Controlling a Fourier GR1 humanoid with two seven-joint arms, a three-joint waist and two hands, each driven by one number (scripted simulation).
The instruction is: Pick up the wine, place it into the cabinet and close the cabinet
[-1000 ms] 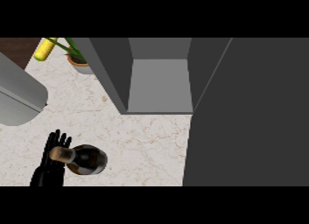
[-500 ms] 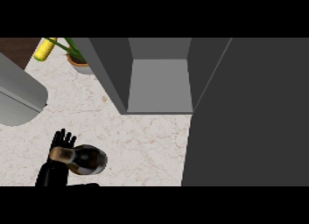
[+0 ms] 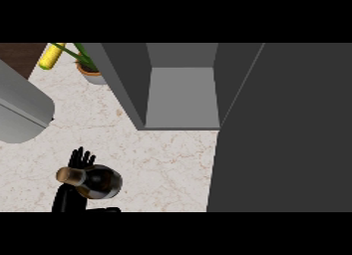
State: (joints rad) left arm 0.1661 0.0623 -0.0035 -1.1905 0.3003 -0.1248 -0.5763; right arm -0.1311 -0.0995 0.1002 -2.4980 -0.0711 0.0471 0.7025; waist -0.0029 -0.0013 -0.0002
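Nearest the lower edge, the wine bottle [image 3: 92, 181] is being seen from above, standing on the marble worktop [image 3: 164, 164]. The left hand [image 3: 80, 160] is being kept just behind it, fingers [image 3: 81, 154] straight and released, grasping nothing. Farther off, the open grey cabinet [image 3: 180, 94] is being shown, with a potted plant [image 3: 88, 69] beyond.

Wine bottle [image 3: 97, 182] stands on the worktop [image 3: 164, 164] at lower left, the left hand [image 3: 81, 159] just behind it. Open cabinet [image 3: 180, 97] lies farther back, its door [image 3: 289, 129] at right. Potted plant [image 3: 87, 67] at far left corner, a large cylinder [image 3: 13, 107] at left edge
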